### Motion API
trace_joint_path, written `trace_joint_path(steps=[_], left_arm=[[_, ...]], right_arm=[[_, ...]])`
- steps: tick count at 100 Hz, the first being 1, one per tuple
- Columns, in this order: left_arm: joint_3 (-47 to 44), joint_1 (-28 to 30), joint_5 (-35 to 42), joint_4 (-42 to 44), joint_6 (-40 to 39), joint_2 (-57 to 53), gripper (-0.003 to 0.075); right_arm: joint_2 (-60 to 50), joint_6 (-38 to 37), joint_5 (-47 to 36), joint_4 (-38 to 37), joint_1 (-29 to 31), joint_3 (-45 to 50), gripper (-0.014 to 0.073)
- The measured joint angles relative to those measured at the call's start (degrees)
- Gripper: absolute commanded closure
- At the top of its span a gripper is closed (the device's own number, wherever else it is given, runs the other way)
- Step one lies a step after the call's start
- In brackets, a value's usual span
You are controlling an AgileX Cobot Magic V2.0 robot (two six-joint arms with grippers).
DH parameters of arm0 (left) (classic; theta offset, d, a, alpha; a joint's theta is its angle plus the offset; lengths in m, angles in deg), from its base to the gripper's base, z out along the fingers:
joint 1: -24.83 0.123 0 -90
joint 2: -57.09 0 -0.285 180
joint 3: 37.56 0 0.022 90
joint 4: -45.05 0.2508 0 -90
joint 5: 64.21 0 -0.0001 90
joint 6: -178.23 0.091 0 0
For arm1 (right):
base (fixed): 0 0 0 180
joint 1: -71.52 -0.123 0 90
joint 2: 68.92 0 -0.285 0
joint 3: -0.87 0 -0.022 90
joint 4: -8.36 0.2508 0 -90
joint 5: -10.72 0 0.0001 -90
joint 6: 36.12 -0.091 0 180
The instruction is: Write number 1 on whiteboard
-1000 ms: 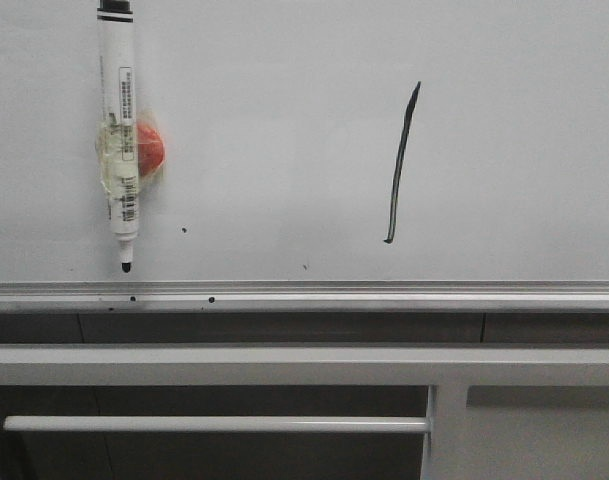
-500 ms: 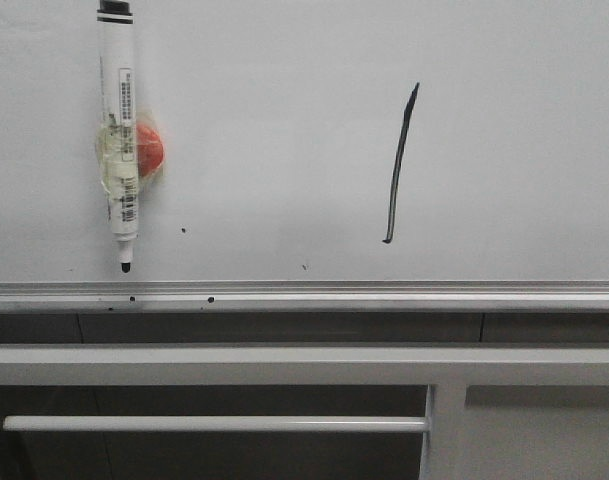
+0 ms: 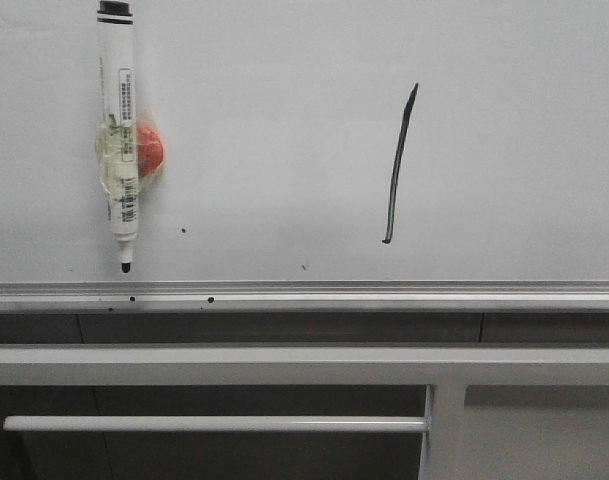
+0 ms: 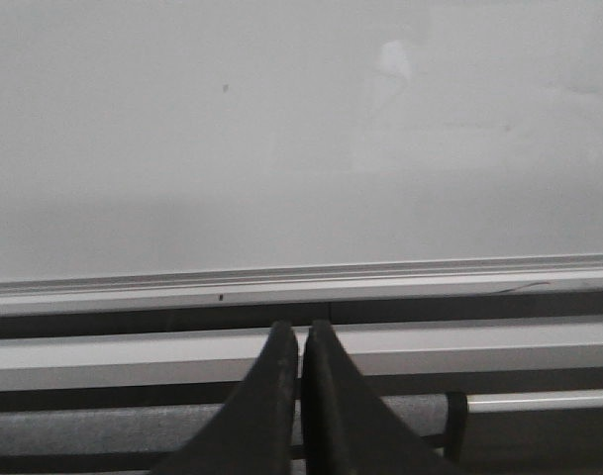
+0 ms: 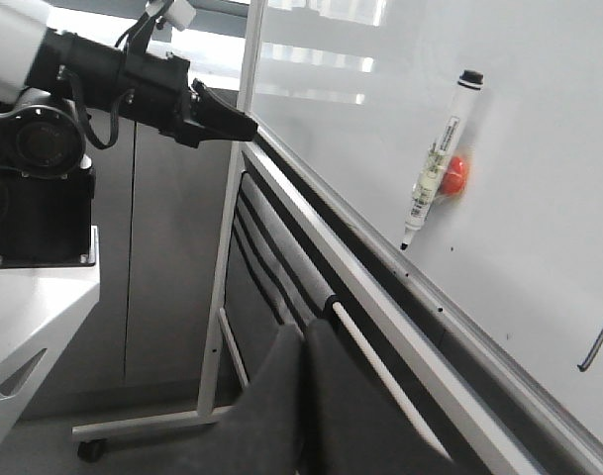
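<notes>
One thin black slanted stroke, the number 1 (image 3: 400, 165), stands on the large glossy white whiteboard (image 3: 284, 120), well clear of the capless white marker (image 3: 118, 140) stuck to it (stroke judged complete). Left gripper (image 4: 302, 341) and right gripper (image 5: 303, 341) are closed, empty; retract both without smudging.

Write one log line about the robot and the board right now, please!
number 1: drawn on whiteboard | marker: stuck to board, uncapped | left gripper: shut, empty | right gripper: shut, empty

marker (image 3: 118, 140) taped to red magnet (image 3: 149, 148) | white bars (image 3: 214, 424) below | black dots (image 3: 183, 231)

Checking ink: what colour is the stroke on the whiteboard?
Black; the number 1 shows best in the front view.
</notes>
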Motion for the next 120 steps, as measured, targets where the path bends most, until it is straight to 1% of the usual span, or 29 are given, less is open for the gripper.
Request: trace_joint_path(steps=[6,21,120], left_arm=[[0.0,-1.07,0.0,-1.86,2.68,0.0,0.0741],[0.0,-1.8,0.0,-3.15,4.67,0.0,0.0741],[0.0,-1.8,0.0,-4.53,5.17,0.0,0.0741]], right_arm=[[0.0,0.0,0.0,0.0,0.0,0.0,0.0657],[0.0,0.0,0.0,0.0,0.0,0.0,0.0657],[0.0,0.0,0.0,0.0,0.0,0.0,0.0657]])
